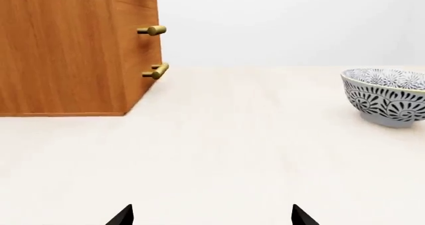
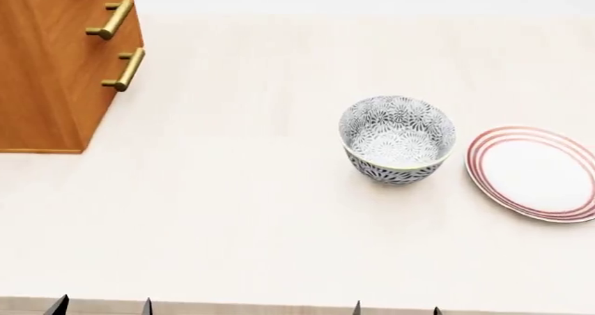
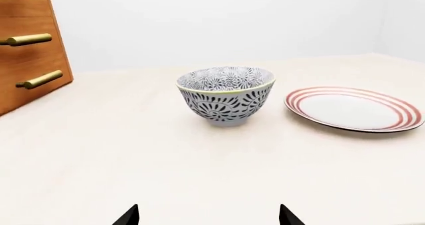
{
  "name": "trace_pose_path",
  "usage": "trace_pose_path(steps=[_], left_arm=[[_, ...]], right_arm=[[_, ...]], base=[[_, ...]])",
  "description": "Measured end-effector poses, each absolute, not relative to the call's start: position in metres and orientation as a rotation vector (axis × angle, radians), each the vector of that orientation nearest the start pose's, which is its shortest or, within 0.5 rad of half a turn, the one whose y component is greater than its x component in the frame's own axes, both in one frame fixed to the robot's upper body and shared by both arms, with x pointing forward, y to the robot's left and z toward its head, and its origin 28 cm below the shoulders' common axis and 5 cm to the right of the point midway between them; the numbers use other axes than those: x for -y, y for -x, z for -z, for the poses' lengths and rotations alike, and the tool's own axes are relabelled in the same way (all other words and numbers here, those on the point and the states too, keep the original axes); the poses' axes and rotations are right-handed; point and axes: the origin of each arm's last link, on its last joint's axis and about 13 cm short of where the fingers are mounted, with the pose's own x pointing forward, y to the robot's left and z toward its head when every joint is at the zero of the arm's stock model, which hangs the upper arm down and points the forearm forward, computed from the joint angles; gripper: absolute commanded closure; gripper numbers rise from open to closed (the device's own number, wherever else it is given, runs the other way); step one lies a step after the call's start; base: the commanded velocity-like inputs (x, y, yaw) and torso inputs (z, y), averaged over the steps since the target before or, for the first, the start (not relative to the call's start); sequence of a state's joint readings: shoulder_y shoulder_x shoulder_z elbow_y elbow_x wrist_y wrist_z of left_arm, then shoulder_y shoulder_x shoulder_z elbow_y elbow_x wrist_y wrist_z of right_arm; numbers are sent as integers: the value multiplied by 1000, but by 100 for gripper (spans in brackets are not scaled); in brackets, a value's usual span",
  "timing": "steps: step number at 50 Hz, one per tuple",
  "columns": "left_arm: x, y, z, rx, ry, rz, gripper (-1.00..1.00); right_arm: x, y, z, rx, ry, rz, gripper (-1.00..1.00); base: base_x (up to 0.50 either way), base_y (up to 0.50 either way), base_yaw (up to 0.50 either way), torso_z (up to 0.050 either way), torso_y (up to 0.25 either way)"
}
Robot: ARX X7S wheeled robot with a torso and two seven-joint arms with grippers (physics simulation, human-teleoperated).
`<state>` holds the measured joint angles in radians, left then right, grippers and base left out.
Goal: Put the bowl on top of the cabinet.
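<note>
The bowl [image 2: 397,140] is sitting upright on the pale desk [image 2: 233,210], right of centre, with nothing touching it. Just to its right the red-ringed plate [image 2: 531,173] is lying flat, apart from it. The cabinet [image 2: 51,64] is standing at the far left, well apart from the bowl, its brass handles [image 2: 124,69] facing right. The left gripper [image 2: 102,306] and right gripper [image 2: 397,308] are waiting at the near edge, each with fingers spread wide and holding nothing.

a bare simulated tabletop [image 2: 233,210]: pale wood, blank grey-white backdrop, crockery.
</note>
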<state>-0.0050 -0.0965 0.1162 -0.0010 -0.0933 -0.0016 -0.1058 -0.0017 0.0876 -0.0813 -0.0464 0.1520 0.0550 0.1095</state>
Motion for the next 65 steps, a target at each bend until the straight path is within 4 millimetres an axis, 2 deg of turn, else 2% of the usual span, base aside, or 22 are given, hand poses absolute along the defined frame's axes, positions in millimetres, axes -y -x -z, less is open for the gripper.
trace_pose_path(steps=[14,42,53,65], left_arm=[[-205,-210,-12,-11,-10,7,-100],[-205,-210,-12,-13,-14,9,-100],[-204,-204,-17,15,-7,15,-100],[-200,-187,-28,91,-14,20,-100]], right_arm=[[98,-210,-18,-24,-65,18,-100],[96,-210,-18,-42,-52,23,-100],[97,-201,-23,-8,-70,2,-100],[97,-182,-31,61,-76,-15,-100]], base=[[0,395,0,0,0],[3,6,0,0,0],[218,0,0,0,0],[229,0,0,0,0]])
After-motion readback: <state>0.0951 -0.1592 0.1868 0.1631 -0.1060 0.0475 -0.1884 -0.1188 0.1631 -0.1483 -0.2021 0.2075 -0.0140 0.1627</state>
